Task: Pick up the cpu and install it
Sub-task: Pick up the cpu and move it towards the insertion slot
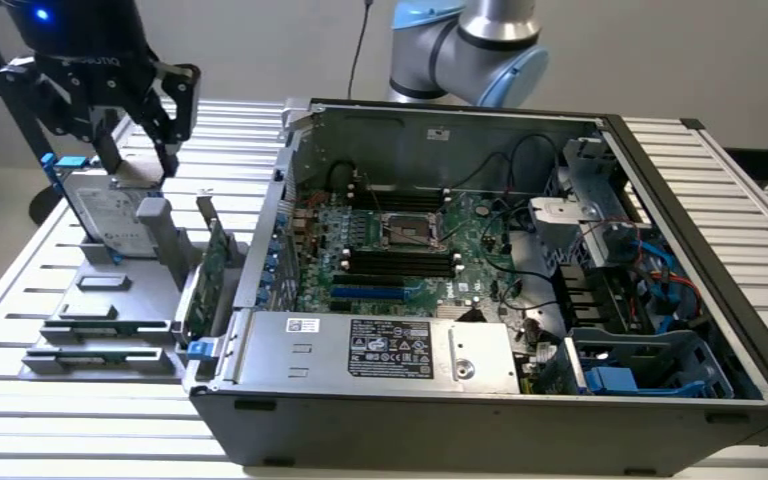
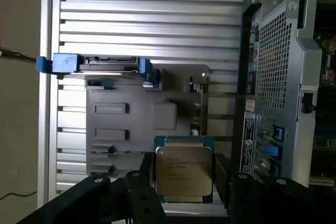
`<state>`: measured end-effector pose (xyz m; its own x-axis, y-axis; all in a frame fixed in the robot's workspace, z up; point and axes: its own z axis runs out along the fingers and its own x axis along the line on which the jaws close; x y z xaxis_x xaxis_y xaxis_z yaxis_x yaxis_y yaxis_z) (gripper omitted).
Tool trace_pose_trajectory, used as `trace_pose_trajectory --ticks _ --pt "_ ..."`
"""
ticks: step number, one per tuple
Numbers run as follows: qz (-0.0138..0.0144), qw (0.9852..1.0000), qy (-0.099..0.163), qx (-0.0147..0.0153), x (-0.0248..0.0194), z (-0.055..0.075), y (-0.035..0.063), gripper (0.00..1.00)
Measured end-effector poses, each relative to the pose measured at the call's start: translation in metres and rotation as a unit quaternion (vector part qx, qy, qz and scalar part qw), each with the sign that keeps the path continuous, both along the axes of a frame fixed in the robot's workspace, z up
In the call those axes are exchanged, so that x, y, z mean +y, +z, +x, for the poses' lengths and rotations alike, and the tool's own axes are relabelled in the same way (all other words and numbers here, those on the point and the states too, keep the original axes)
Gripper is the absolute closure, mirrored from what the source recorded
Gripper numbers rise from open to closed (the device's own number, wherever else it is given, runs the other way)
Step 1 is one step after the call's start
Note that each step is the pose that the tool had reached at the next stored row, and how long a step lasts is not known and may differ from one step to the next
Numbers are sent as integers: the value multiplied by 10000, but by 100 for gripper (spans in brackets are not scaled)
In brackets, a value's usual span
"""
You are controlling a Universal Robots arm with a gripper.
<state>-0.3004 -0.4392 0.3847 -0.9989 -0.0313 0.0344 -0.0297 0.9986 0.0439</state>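
Gripper (image 1: 137, 160) on a Universal Robots arm (image 1: 471, 50) is hanging over the grey parts tray (image 1: 91, 335) at the exterior view's left, just above the upright hard drive (image 1: 101, 215). The open computer case (image 1: 491, 390) is lying well apart to the right, with its bare socket (image 1: 408, 232) showing on the motherboard. Everything is resting on a slatted aluminium table (image 1: 704, 180) in front of a plain pale wall.

In the wrist view, the jaws are clamping the cpu (image 2: 184, 169) by two opposite edges. Its metal lid is facing the camera, and the chip is sitting raised clear of the tray below. Pick-up is looking done and the carry is in hand; installing is likely calling for a level chip squared over that socket.
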Motion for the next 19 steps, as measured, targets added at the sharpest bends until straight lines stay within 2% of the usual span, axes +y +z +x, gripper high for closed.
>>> trace_pose_trajectory --ticks 9,19 --pt "3 10000 0 8 9 411 0 45" --pt "27 10000 0 11 21 865 0 45"
